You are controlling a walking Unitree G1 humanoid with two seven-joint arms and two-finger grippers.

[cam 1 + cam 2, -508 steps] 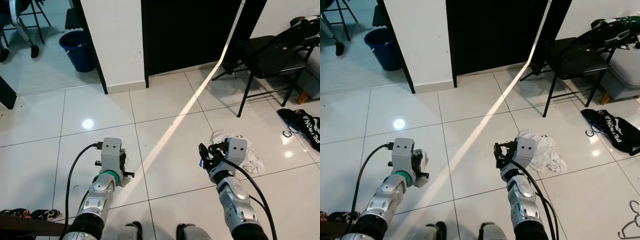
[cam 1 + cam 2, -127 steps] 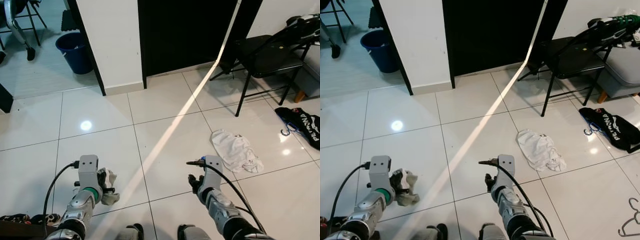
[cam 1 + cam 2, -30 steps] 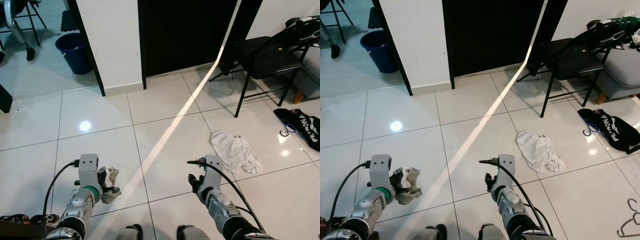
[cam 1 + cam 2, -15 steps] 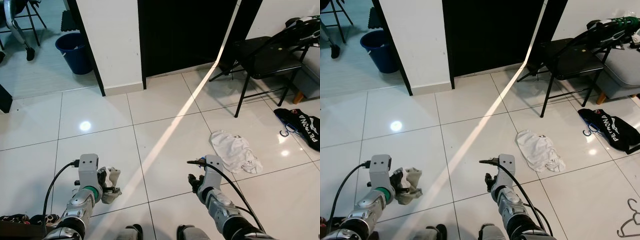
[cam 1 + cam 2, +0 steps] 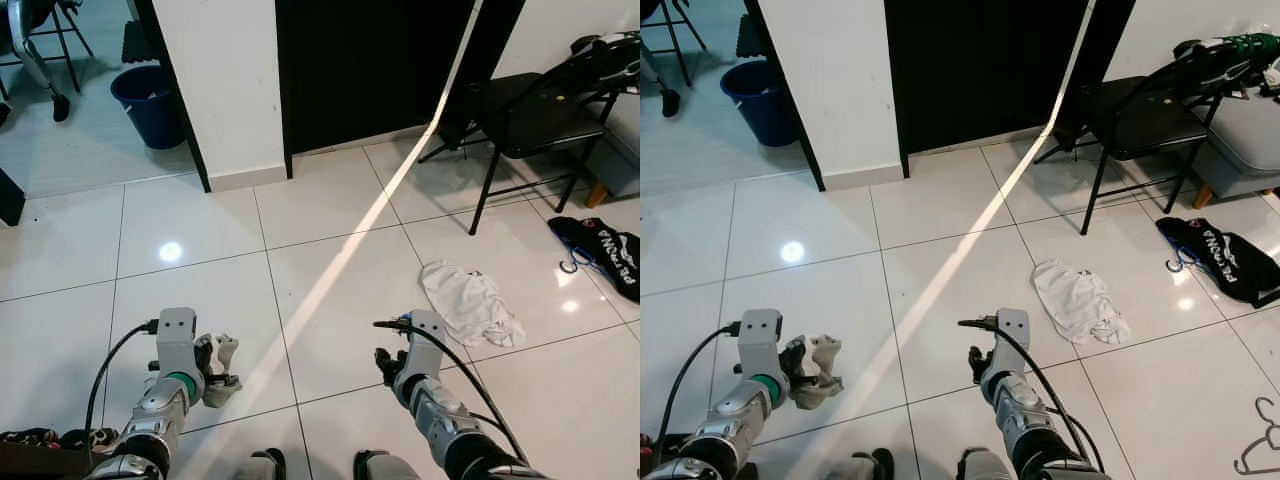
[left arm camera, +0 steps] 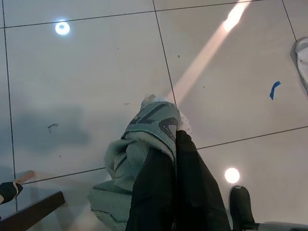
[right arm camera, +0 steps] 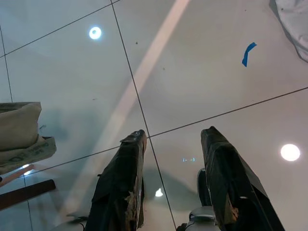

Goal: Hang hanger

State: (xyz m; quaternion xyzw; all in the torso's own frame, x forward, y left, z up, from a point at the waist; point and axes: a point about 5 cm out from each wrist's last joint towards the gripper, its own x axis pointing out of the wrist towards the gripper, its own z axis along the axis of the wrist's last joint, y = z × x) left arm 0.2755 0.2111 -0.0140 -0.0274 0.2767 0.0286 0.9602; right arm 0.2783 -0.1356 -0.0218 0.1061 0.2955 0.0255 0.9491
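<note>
Two end effectors hovering low over floor | left end effector (image 5: 222,368) clamping grey-green cloth (image 6: 144,139) | right end effector (image 7: 175,183) gaping wide, carrying nothing | wire hanger (image 5: 1257,440) lying far right on tiles, unhung | task looking barely begun

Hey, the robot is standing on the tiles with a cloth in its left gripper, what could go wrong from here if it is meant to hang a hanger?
The left gripper is shut on a crumpled cloth, so that gripper is occupied. The hanger lies on the floor far to the robot's right, well away from the open right gripper; bending to reach it may be awkward. The white garment on the tiles could snag a foot.
</note>
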